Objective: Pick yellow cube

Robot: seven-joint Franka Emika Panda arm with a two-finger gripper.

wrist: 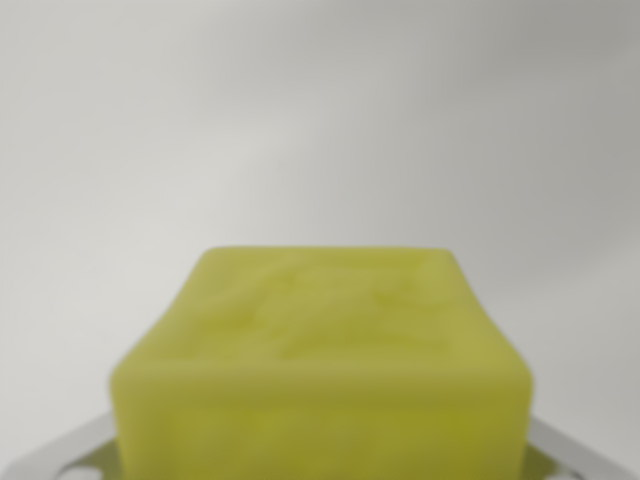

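Presently the yellow cube [320, 360] fills the wrist view's lower centre, blurred by closeness, with pale gripper [320, 470] parts flanking its base, probably to straddle it for the pick; whether the claw has clenched cannot be told.

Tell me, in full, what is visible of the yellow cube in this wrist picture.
The yellow cube fills the lower middle of the wrist view, very close and out of focus. It is yellow-green, with rounded edges and a matte look; its top face carries a faint raised pattern, too blurred to read. It sits level. Pale metallic parts show at both lower corners beside it; whether they touch it cannot be told. Behind it is only a plain light-grey background.
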